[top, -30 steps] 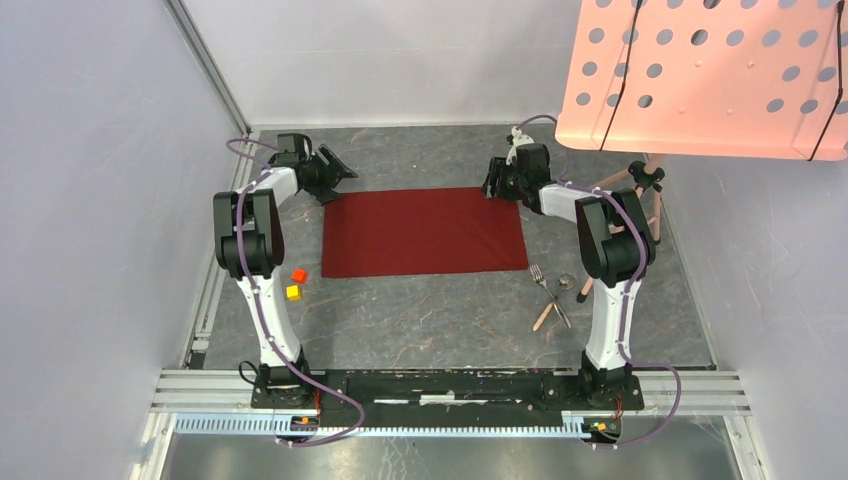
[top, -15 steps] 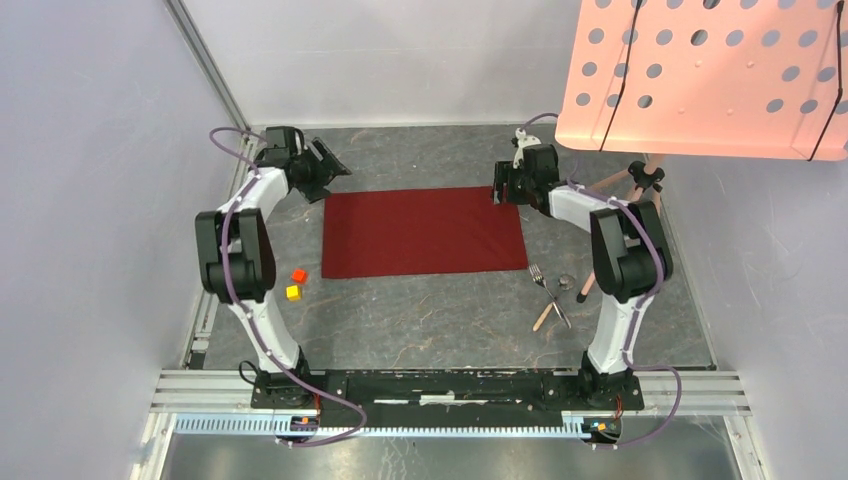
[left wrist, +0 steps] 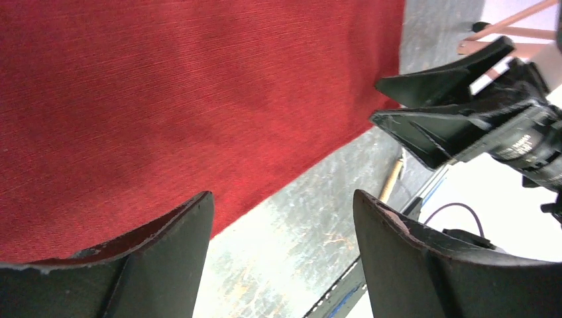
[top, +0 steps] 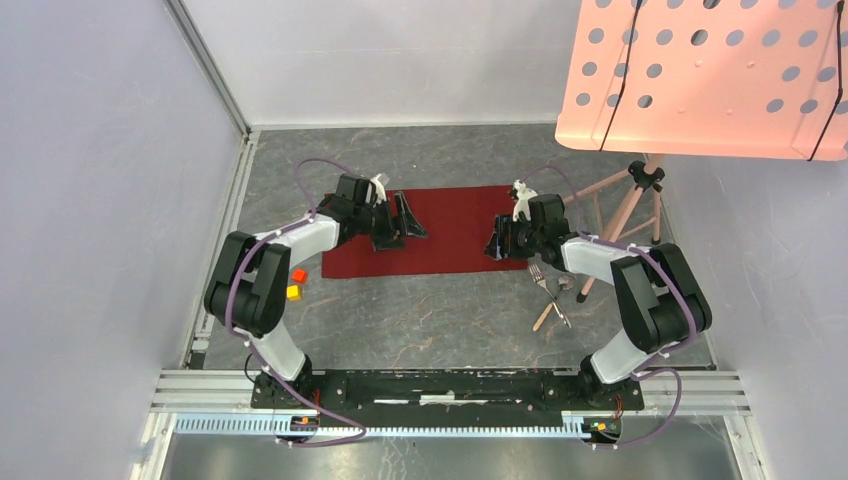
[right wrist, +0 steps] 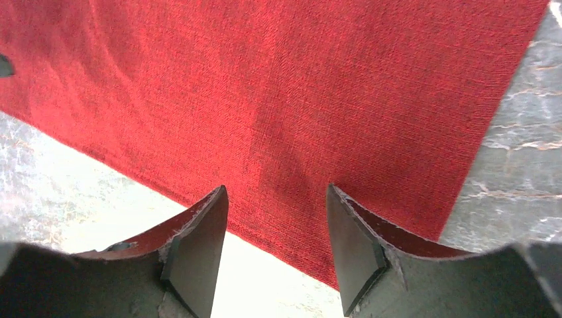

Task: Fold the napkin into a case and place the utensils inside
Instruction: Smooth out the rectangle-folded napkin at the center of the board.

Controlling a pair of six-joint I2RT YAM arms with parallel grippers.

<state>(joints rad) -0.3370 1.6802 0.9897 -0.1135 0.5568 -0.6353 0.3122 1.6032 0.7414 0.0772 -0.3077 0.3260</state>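
Observation:
The dark red napkin (top: 450, 222) lies flat and unfolded on the grey table. My left gripper (top: 404, 226) hovers over its left half, jaws wide open and empty. In the left wrist view, the gripper (left wrist: 283, 197) points across the napkin (left wrist: 166, 99) toward its near edge. My right gripper (top: 497, 244) is open and empty over the napkin's near right corner. The right wrist view shows the gripper (right wrist: 276, 191) just above the cloth (right wrist: 298, 86) at its front edge. The utensils, a fork (top: 539, 275) and a spoon (top: 566, 284), lie crossed on the table right of the napkin.
A red cube (top: 299, 275) and a yellow cube (top: 293, 292) sit left of the napkin's near corner. Pink tripod legs (top: 622, 208) stand at the right under a perforated pink board (top: 700, 75). A metal rail (top: 450, 385) runs along the near edge.
Both arms have swung from the napkin's far corners toward me. The left gripper now sits over the cloth's left half, the right over its near right corner. The napkin has not moved.

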